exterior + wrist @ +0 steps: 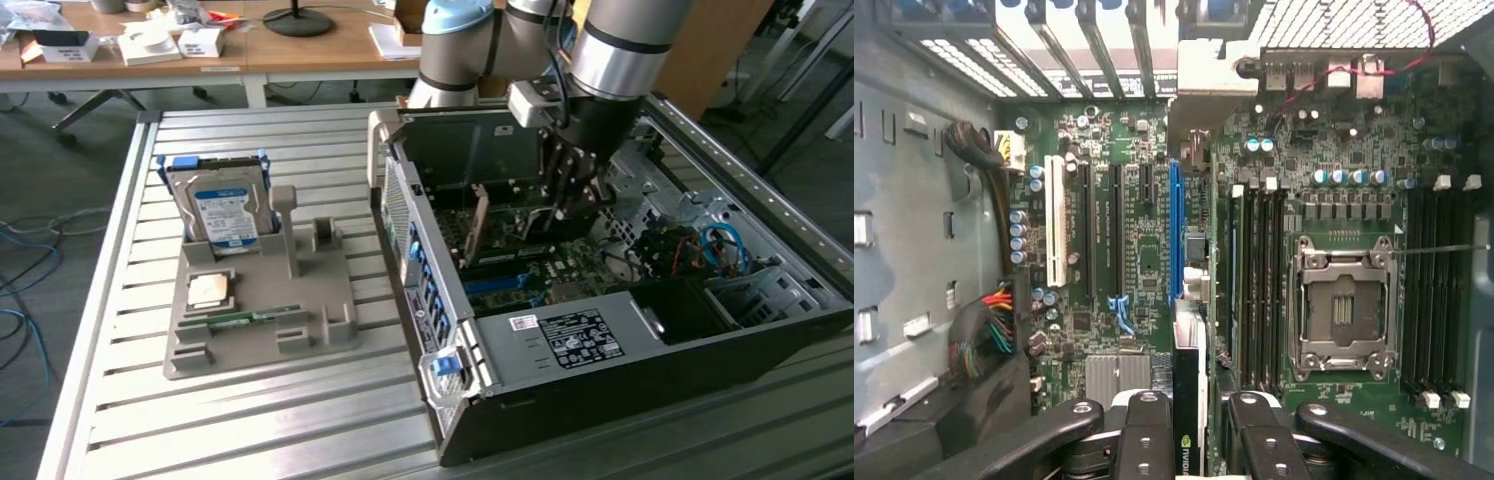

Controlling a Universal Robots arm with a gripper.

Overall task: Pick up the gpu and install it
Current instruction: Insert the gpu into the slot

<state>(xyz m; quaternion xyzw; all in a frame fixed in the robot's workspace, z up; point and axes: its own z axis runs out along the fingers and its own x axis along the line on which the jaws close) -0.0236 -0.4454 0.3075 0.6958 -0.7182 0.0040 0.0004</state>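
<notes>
The gpu point(1190, 385) stands edge-on between my gripper's point(1199, 440) two black fingers point(1144, 435), which are shut on it. It hangs just above the motherboard point(1144, 250), in line with the long blue slot point(1176, 220). In the exterior view the gripper point(571, 195) reaches down into the open computer case point(601, 330). There the card's pale end bracket point(477, 232) hangs upright near the case's rear wall. I cannot tell whether the card's edge touches the slot.
An empty CPU socket point(1344, 305) and memory slots point(1259, 280) lie beside the card. A cable bundle point(989, 330) runs along the case wall. Outside the case, a grey fixture point(320, 310) holds a hard drive point(224, 212), a chip point(211, 290) and a green memory stick point(243, 320).
</notes>
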